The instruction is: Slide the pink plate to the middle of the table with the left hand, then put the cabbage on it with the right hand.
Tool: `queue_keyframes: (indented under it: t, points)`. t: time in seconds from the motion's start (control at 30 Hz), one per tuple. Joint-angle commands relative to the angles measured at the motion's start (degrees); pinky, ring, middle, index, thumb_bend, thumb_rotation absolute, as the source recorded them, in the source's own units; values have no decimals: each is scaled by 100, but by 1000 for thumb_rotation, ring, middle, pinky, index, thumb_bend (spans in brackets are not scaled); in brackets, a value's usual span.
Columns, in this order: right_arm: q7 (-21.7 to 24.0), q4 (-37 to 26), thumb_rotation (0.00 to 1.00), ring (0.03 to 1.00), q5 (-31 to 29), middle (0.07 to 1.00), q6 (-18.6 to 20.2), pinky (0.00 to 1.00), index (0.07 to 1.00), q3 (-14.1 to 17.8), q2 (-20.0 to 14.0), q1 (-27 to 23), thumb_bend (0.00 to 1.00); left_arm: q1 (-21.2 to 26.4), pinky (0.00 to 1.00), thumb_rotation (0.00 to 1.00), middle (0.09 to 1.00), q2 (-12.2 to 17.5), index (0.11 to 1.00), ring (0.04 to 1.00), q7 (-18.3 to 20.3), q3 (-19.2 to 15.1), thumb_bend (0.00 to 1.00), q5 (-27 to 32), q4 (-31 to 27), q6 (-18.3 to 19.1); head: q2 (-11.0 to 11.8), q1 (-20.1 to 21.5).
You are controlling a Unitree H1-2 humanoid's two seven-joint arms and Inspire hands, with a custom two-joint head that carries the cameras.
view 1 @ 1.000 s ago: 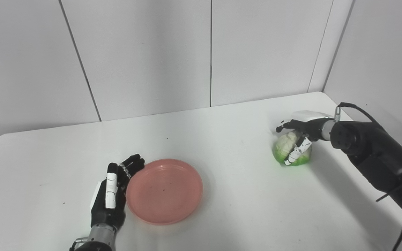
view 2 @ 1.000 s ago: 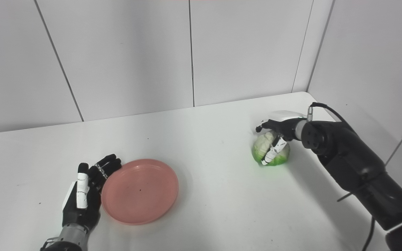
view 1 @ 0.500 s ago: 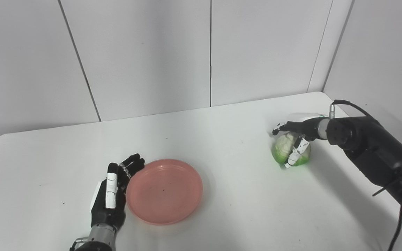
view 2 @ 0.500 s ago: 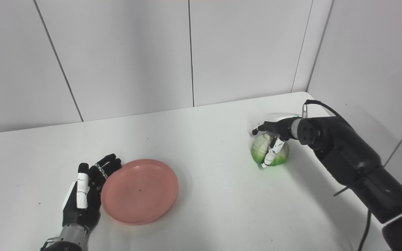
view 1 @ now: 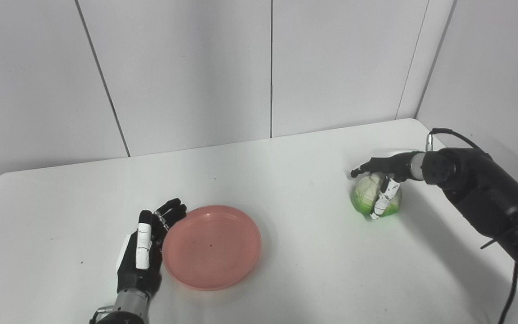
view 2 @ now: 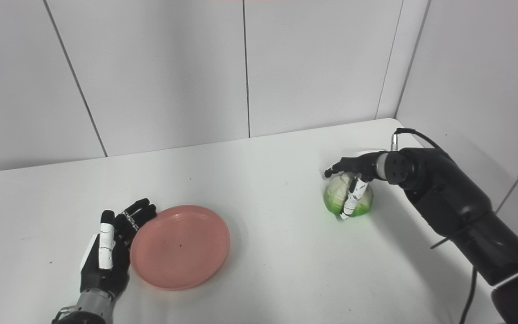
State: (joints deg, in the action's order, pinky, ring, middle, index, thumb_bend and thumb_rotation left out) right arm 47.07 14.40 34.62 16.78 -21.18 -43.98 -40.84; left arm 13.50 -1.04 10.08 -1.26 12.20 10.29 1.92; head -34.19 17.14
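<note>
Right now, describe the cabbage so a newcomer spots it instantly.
Start at the white table and look to its far right side, near the corner of the walls. The cabbage sits there under the right hand, whose fingers wrap it. It is the only round, pale green thing; the pink plate is flat and lies left.

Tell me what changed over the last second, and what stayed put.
The right hand has rolled at the wrist over the cabbage, its thumb now running straighter down the front. The cabbage hardly shifted on the table. The left hand and pink plate stayed put, side by side.
</note>
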Motion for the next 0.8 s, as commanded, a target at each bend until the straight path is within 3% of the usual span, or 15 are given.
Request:
queue_keyframes:
  t: [0.0, 0.23, 0.37, 0.57, 0.63, 0.77]
  points:
    - [32, 7, 175, 855, 148, 904, 100, 716, 865, -53, -107, -210, 1000, 7, 963, 929, 760, -3, 695, 826, 5, 31, 868, 24, -65, 119, 11, -6]
    - [80, 127, 84, 770, 338, 813, 228, 652, 857, -155, -102, -230, 1000, 3, 955, 930, 762, -14, 701, 829, 5, 43, 870, 19, -66, 114, 1, -21]
    - [187, 134, 82, 764, 509, 812, 319, 632, 833, -263, -119, -225, 1000, 0, 954, 931, 764, -12, 701, 830, 10, 50, 869, 21, -76, 127, 0, -23]
    - [348, 158, 89, 692, 742, 718, 281, 609, 791, -496, -133, -247, 976, -4, 953, 925, 759, -25, 696, 828, -11, 42, 875, 23, -93, 147, -17, -32]
    - [383, 137, 69, 640, 811, 696, 294, 543, 735, -538, -121, -223, 955, -7, 954, 924, 761, -23, 693, 831, -7, 43, 877, 25, -99, 159, -17, -32]
    - [231, 256, 13, 458, 785, 561, 167, 361, 620, -486, -79, -169, 905, -13, 967, 930, 766, -15, 698, 835, 18, 52, 875, 34, -107, 174, -19, -41]
